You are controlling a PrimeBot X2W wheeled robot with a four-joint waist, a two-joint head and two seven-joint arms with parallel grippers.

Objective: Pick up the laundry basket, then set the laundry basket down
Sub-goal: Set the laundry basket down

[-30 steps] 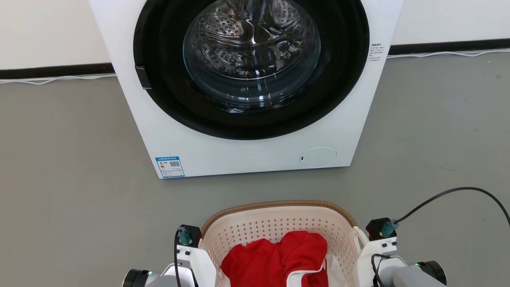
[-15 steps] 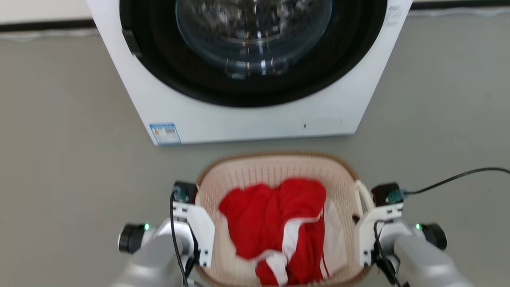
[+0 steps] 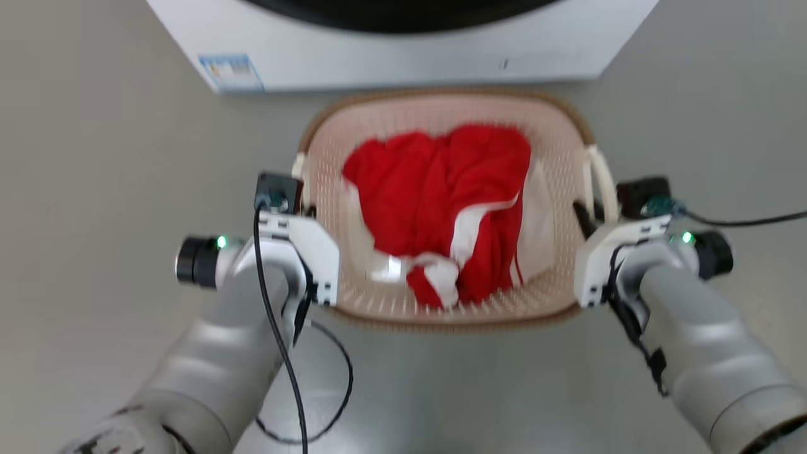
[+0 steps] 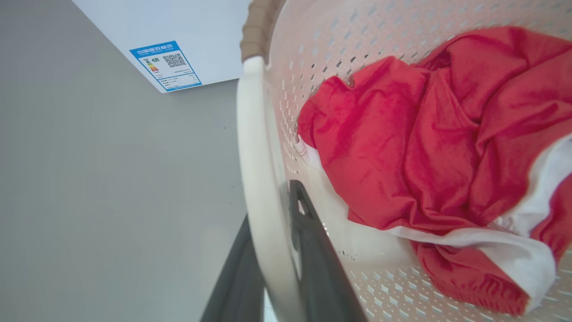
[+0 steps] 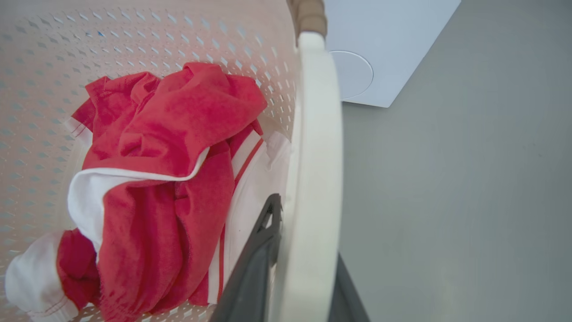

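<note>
The cream perforated laundry basket [image 3: 441,113] with its brown rim stands in the middle of the head view, just in front of the washing machine. My left gripper [image 3: 304,200] is at its left loop handle, and my right gripper [image 3: 589,217] is at the right one. In the left wrist view my left gripper [image 4: 270,201] is shut on the white handle [image 4: 254,147], one dark finger on each side. In the right wrist view my right gripper [image 5: 308,232] clamps the other handle [image 5: 315,134] the same way. I cannot tell whether the basket touches the floor.
Red and white clothes [image 3: 441,189] lie crumpled in the basket. The white washing machine [image 3: 391,53] stands close behind it, with a blue label [image 3: 230,70] at its lower left. Grey floor [image 3: 94,157] spreads to both sides. A black cable [image 3: 744,221] trails right from my right wrist.
The head camera has tilted down, so the washing machine has slid up and the whole basket and both forearms now show. Both grippers stay at the handles.
</note>
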